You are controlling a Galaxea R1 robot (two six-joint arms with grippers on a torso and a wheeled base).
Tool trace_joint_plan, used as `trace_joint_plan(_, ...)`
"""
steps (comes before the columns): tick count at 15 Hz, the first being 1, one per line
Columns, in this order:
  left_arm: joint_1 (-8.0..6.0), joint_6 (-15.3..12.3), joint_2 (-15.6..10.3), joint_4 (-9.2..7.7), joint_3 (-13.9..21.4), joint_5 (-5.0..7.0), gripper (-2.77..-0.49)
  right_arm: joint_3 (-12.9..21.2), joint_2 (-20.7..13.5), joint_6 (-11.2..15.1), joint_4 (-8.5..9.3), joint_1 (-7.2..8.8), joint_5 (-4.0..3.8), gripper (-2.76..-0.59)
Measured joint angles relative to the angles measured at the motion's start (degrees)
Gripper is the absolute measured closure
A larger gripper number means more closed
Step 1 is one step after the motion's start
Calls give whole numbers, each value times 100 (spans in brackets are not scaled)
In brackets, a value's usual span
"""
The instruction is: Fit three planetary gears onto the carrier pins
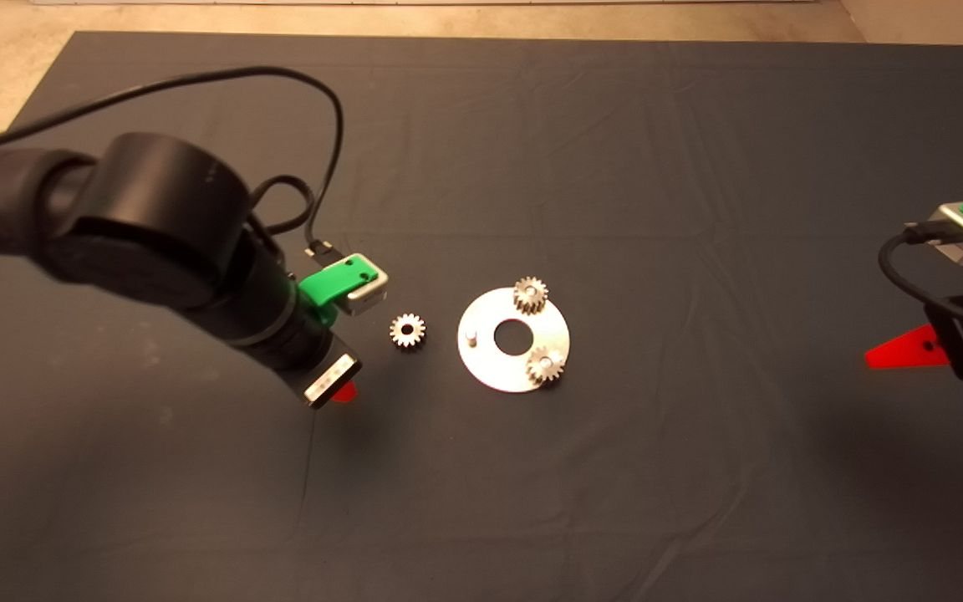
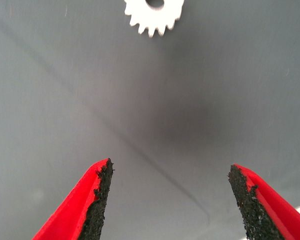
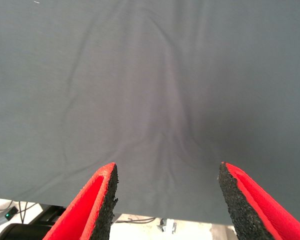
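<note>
Two gears sat on their carrier pins on the disc (image 1: 481,368) at mid-frame: one (image 1: 546,364) at its lower right, one (image 1: 530,294) at its top. One pin (image 1: 471,337) at the disc's left stood bare. The third gear (image 1: 406,330) lay flat on the mat (image 1: 615,167) just left of the disc, near the left gripper (image 2: 170,200), whose fingers stood apart and empty. It looked small, stiff and probably slick; gripping across the toothed rim seemed best. Only the left wrist view showed the finger gap and the gear beyond. The right gripper (image 3: 165,200) waited at the right edge, fingers apart.
</note>
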Motion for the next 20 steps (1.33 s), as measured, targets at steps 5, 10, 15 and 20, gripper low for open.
trace_joint_plan(5, 132, 213, 435, 19, -419, -50, -164, 16, -10, 17, 7, 5, 6, -147)
trace_joint_plan(10, 472, 479, 654, 245, -796, -185, -164, 19, -11, 20, 16, 12, 4, -147)
trace_joint_plan(15, 560, 876, 930, 330, -1276, -290, -164, 21, -24, 20, 18, 12, 0, -147)
trace_joint_plan(20, 562, 1181, 1043, 396, -1642, -292, -164, 21, -24, 20, 18, 12, 2, -147)
